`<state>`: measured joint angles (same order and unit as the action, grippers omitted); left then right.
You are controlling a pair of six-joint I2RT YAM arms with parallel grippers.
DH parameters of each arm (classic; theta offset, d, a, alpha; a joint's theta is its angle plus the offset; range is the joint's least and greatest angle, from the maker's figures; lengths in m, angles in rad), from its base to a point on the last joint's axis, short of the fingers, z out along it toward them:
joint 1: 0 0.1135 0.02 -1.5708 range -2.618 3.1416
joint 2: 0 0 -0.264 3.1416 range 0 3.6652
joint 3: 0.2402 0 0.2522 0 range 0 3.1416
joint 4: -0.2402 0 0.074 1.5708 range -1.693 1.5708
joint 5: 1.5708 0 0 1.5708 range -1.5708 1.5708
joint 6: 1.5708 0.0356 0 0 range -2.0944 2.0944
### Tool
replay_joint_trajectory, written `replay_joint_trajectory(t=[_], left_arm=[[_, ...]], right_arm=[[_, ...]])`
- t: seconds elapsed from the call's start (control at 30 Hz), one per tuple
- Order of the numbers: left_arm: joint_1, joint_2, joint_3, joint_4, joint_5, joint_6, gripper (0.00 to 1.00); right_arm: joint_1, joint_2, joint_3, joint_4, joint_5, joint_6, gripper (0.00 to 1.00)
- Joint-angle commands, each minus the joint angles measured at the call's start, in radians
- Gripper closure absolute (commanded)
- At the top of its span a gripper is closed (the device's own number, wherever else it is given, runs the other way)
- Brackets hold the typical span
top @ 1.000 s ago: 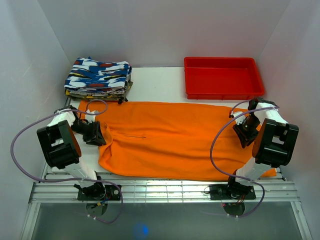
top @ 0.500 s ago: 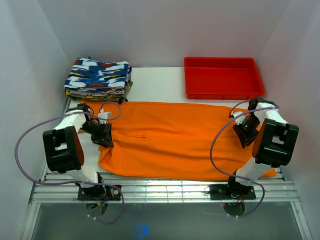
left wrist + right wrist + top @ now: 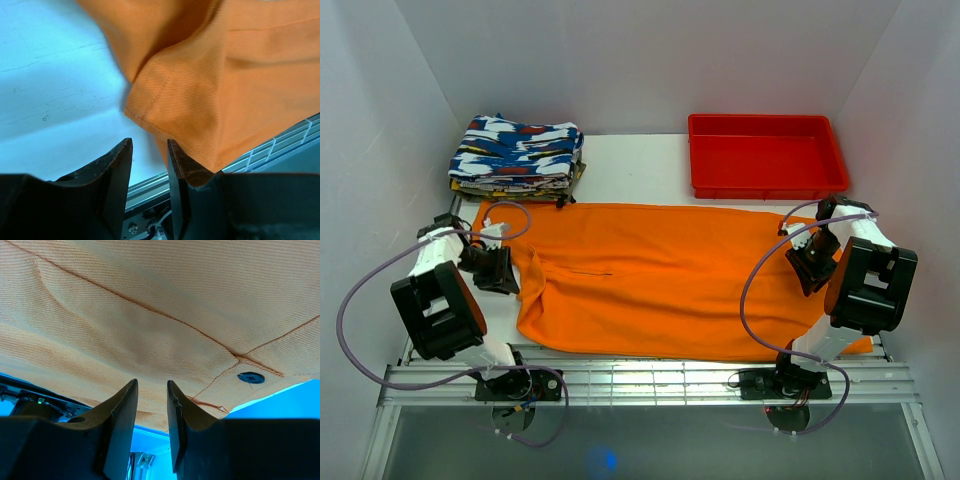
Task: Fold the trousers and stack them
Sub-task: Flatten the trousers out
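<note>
Against the view half a second back: a leftward retreat by the left gripper [image 3: 498,270], then over the left edge of the trousers [image 3: 660,290], now above bare white table [image 3: 630,170] just beside that edge; fingers [image 3: 112,170] slightly parted with nothing between, the stitched hem corner just ahead of the tips in the wrist view, not pinched; no shift at the right gripper [image 3: 813,265], parked as before on the garment's right end; there too jaws a little apart, no fold seen clamped, cloth filling the wrist view with a seam and a dark button [image 3: 251,377] close by; little change in the lie of the trousers, spread long and flat across the middle of the table, with a raised fold near the left end.

Edges: far edge straight, near the folded patterned clothes [image 3: 517,155] at far left and just short of the red tray [image 3: 765,190] at far right; near edge close to the metal rail [image 3: 640,380], right corner showing just beyond the right arm; open white surface in a strip left of the cloth and between stack and tray.
</note>
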<state>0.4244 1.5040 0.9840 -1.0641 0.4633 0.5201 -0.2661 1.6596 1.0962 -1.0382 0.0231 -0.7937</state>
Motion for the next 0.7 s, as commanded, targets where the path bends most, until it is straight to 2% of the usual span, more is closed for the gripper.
replay_joint_trajectory(t=[0.0,0.17,0.37,0.47,0.57,0.6,0.67], left_arm=[[0.042,0.065,0.016,0.001,0.047,0.009,0.56],[0.050,0.189,0.045,0.009,0.121,-0.023,0.54],[0.050,0.255,0.042,0.049,0.161,-0.051,0.50],[0.050,0.271,0.036,0.067,0.169,-0.061,0.54],[0.050,0.274,0.031,0.078,0.166,-0.061,0.65],[0.050,0.274,0.031,0.079,0.167,-0.063,0.72],[0.050,0.266,0.035,0.078,0.161,-0.068,0.80]], right_arm=[[0.002,-0.003,0.007,-0.002,-0.009,-0.002,0.64],[0.004,-0.014,0.002,-0.003,0.000,-0.006,0.64],[0.002,-0.017,0.001,-0.008,0.008,-0.006,0.64],[0.002,-0.014,0.007,-0.011,0.008,-0.004,0.64],[0.004,-0.004,0.011,-0.011,0.011,-0.002,0.64],[0.002,-0.001,0.014,-0.011,0.009,-0.002,0.64],[0.004,0.005,0.016,-0.011,0.009,-0.001,0.64]])
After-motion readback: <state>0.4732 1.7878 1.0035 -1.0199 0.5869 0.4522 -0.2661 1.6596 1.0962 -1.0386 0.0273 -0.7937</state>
